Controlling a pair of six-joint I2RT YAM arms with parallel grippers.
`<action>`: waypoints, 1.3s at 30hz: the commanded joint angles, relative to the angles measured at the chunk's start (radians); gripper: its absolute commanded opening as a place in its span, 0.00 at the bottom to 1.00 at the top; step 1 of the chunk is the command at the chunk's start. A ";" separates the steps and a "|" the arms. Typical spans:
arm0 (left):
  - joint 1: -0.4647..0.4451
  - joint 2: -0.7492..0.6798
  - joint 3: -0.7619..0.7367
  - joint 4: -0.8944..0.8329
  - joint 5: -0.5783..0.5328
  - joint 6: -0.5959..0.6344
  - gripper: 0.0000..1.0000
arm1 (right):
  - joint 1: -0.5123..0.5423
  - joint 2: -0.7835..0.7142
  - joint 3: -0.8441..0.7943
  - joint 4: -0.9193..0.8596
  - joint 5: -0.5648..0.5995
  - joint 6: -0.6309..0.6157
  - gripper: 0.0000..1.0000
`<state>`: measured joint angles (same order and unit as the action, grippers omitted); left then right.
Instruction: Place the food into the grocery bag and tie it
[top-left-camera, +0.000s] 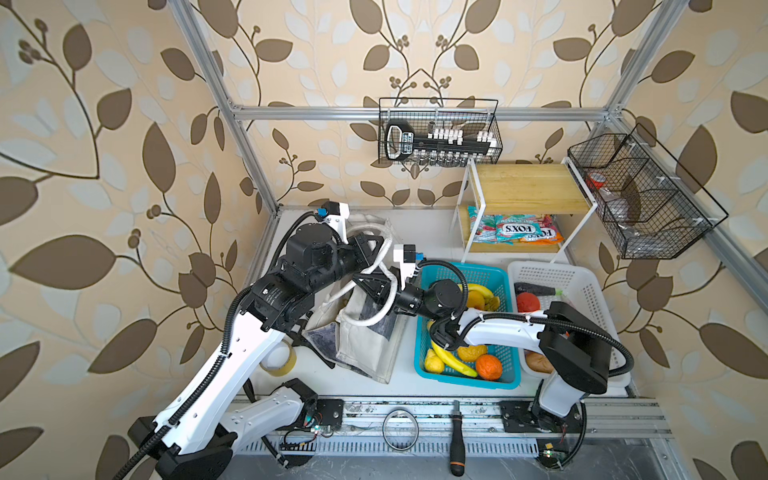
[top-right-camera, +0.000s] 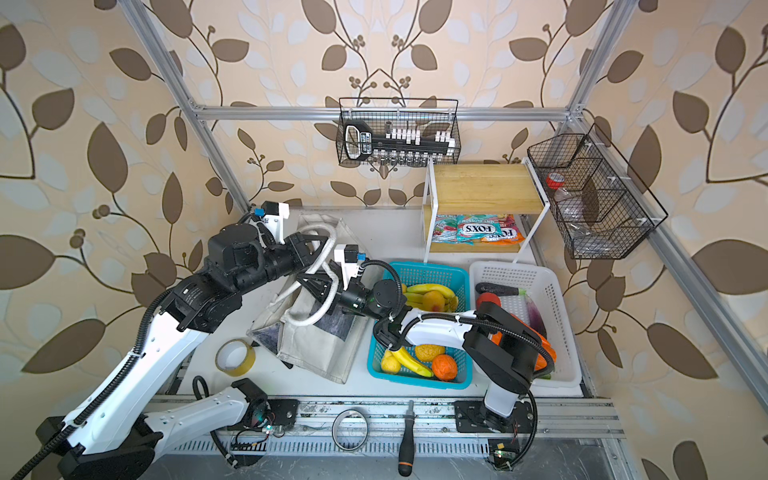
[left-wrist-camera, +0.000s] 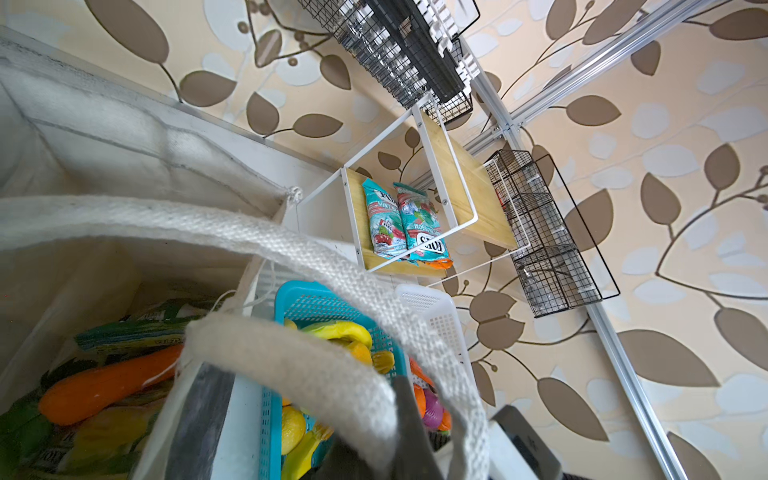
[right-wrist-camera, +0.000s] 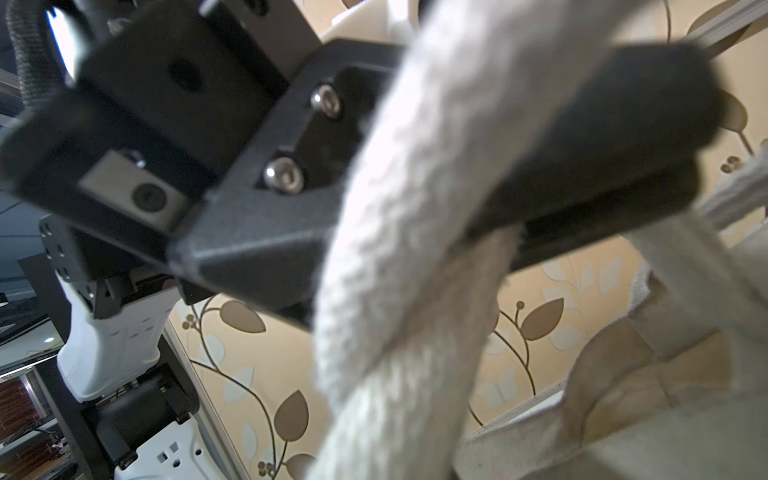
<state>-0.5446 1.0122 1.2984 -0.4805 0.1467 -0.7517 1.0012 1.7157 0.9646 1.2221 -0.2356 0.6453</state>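
- Near edge: screwdriver (top-left-camera: 456, 440) on the rail, and a tape roll (top-right-camera: 235, 357) just left of the bag. Neither is in play.
- Mid table: grocery bag (top-left-camera: 365, 353) lies just left of the blue basket (top-left-camera: 478, 272). The white basket (top-left-camera: 552, 274) is further right.
- Inside the bag, left wrist view: carrot (left-wrist-camera: 108, 386), a green-yellow snack packet (left-wrist-camera: 133, 332) and a yellow fruit (left-wrist-camera: 104, 432). Loading looks done. I can't make out a second packet.
- Over the bag: right gripper (top-left-camera: 358, 282) has its jaws pressed together with a strap running across it. Whether it actually pinches the webbing is hidden.
- Just beyond it: left gripper (top-left-camera: 379, 246) is pinching one of the strap handles (right-wrist-camera: 395, 208). The right wrist view shows webbing running across a dark gripper.
- The straps loop over each other between the two grippers, with no cinched knot visible. My read is that the tie is all that's left, and it's at an early stage.
- Far right: shelf (top-left-camera: 528, 187) with FOX'S packets (top-left-camera: 511, 232), which aren't ours.
- Far wall: wire rack (top-left-camera: 440, 133).
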 joint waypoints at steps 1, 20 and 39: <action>-0.007 -0.025 0.060 0.013 -0.028 0.053 0.00 | -0.013 -0.037 -0.015 0.007 0.015 0.000 0.00; 0.239 -0.035 0.086 -0.103 0.091 0.171 0.00 | -0.139 -0.207 0.176 -0.886 -0.092 -0.113 0.00; 0.773 0.116 0.093 0.013 0.428 0.065 0.00 | -0.347 -0.161 0.588 -1.916 0.101 -0.438 0.00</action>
<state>0.1936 1.1423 1.3338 -0.5709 0.5964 -0.7021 0.6804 1.5459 1.5269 -0.4831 -0.2462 0.2836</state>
